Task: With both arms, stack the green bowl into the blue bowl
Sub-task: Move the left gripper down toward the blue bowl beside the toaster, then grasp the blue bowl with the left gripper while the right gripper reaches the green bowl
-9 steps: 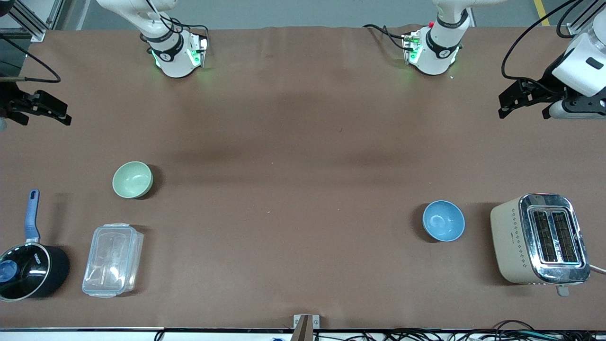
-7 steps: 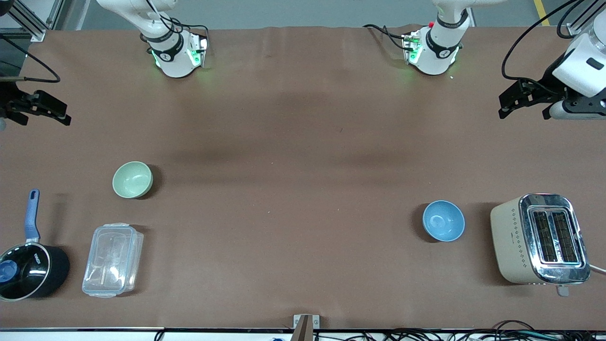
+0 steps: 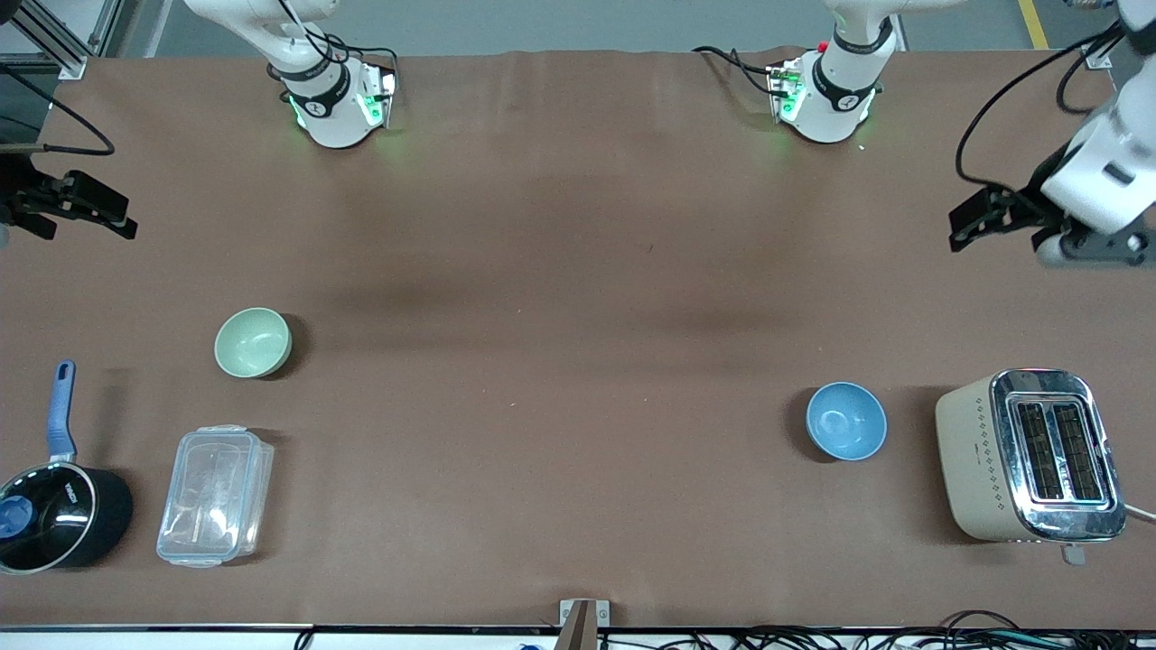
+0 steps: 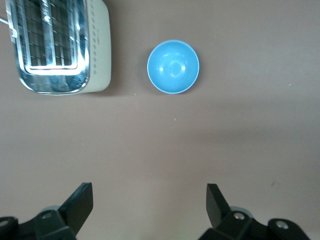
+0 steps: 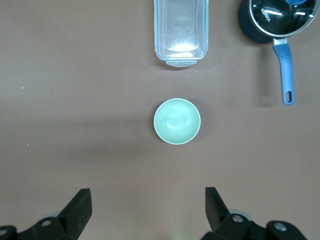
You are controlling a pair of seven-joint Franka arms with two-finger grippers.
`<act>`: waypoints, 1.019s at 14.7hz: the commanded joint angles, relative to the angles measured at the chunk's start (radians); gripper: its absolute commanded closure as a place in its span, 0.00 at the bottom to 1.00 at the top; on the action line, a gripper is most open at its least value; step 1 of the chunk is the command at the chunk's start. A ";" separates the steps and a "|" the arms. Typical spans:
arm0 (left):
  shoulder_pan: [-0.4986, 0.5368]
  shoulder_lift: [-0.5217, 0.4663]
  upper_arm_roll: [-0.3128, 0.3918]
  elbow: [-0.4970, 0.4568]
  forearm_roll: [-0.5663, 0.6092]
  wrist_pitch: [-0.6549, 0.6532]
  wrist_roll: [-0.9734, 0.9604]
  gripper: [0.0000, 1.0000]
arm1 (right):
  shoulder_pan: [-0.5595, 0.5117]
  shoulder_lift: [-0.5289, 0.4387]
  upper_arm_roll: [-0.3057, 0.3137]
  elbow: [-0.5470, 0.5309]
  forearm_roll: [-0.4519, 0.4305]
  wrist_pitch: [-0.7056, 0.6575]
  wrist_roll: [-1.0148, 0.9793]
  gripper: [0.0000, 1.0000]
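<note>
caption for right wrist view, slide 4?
Open right claw above green bowl, clear container and saucepan.

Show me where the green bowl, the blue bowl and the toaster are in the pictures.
green bowl [image 3: 253,342]: front view, middle of its inside.
blue bowl [image 3: 846,421]: front view, middle of its inside.
toaster [image 3: 971,451]: front view, its cream side wall.

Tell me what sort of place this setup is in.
Most likely a robotics lab bench staged as a kitchen. Two white arms are bolted to a brown-covered table, loose cables run along its edge, and kitchenware is spread out: a toaster, a saucepan, a blue bowl and a green bowl.
</note>
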 commanded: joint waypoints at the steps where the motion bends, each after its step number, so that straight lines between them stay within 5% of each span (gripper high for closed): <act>1: 0.007 0.133 -0.004 0.035 0.016 0.046 0.020 0.00 | -0.022 -0.008 0.003 -0.007 0.024 0.001 -0.005 0.00; 5: 0.008 0.271 -0.001 0.010 0.018 0.187 0.022 0.00 | -0.093 -0.005 0.005 -0.080 0.032 0.037 -0.019 0.00; 10: 0.030 0.375 0.002 -0.121 0.065 0.519 0.022 0.00 | -0.191 0.003 0.003 -0.344 0.084 0.311 -0.125 0.00; 15: 0.051 0.507 0.002 -0.137 0.088 0.707 0.014 0.21 | -0.231 0.187 0.003 -0.416 0.085 0.505 -0.171 0.00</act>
